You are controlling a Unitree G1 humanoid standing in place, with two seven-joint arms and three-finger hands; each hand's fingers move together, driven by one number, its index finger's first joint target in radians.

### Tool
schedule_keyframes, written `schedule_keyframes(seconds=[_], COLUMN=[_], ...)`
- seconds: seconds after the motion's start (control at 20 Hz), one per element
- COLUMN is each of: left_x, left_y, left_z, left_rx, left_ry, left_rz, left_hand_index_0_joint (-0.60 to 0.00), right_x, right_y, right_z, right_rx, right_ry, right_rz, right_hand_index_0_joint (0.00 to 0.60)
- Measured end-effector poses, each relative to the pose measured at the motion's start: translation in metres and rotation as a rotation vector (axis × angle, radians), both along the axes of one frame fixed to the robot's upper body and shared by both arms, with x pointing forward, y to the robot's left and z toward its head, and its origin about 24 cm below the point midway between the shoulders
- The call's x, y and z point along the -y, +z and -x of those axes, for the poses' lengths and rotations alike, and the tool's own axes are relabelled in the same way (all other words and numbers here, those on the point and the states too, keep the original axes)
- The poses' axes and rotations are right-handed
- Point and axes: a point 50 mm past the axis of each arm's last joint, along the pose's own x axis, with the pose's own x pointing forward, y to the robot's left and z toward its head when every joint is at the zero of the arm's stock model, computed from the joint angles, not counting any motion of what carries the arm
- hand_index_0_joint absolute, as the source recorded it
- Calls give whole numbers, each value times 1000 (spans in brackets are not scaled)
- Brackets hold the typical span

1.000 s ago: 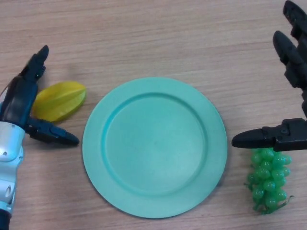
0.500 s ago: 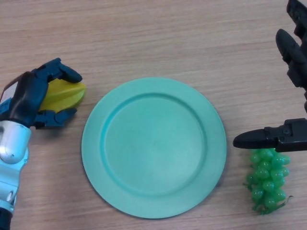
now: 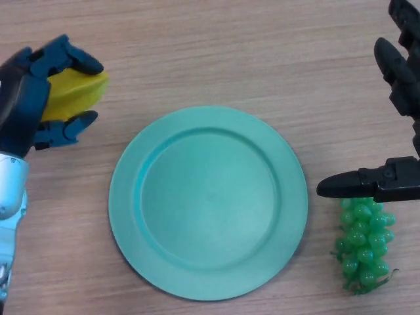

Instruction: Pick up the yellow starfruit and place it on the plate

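Yellow starfruit [image 3: 71, 95] sits inside the left hand [image 3: 29, 98], whose fingers curl around it at the left edge of the table [image 3: 216, 52], probably so it can be carried. Green plate [image 3: 208, 203] lies bare in the middle to receive it, and the right hand [image 3: 394, 131] hangs open and idle above the grapes [image 3: 363, 244].

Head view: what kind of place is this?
Probably a robot practice tabletop, not a kitchen: a bare wood-grain table, toy-like green grapes beside an empty green plate, and the left hand gripping a yellow starfruit.

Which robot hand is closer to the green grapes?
Right. The right hand hovers just above the green grapes; the left hand is far across the plate, holding the starfruit.
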Motion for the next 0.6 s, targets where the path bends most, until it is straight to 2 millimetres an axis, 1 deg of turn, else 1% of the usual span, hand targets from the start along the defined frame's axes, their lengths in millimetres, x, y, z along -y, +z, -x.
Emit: schedule_keyframes(seconds=[0.05,0.1,0.15,0.2,0.25,0.3,0.35,0.45,0.5,0.6], left_x=[11,19,38,52,68,76,79,71,69,66], left_y=[1,-1,-8,-15,-28,-36,-43,-52,-55,-57], left_z=[7,13,25,30,37,40,44,48,48,48], left_rx=[-18,-49,-142,-225,-353,-415,-507,-704,-739,-768], left_ry=[-37,-88,-187,-257,-344,-383,-393,-339,-324,-341], left_rz=[20,80,168,192,198,191,207,266,266,161], left_hand_index_0_joint=[-600,-600,-600,-600,-600,-600,-600,-600,-600,-600], right_x=[-1,-1,-2,-3,-6,-7,-6,-5,-5,-5], right_y=[0,0,-1,-1,-1,-3,-5,-5,-5,-6], right_z=[0,0,-1,-1,-2,-3,-4,-5,-5,-4], right_rx=[2,-1,-4,-3,-5,-12,-22,-24,-24,-27], right_ry=[3,5,9,12,27,33,30,19,19,18], right_rz=[0,0,0,0,2,1,0,-4,-4,-4], right_hand_index_0_joint=[0,0,0,0,0,0,0,0,0,0])
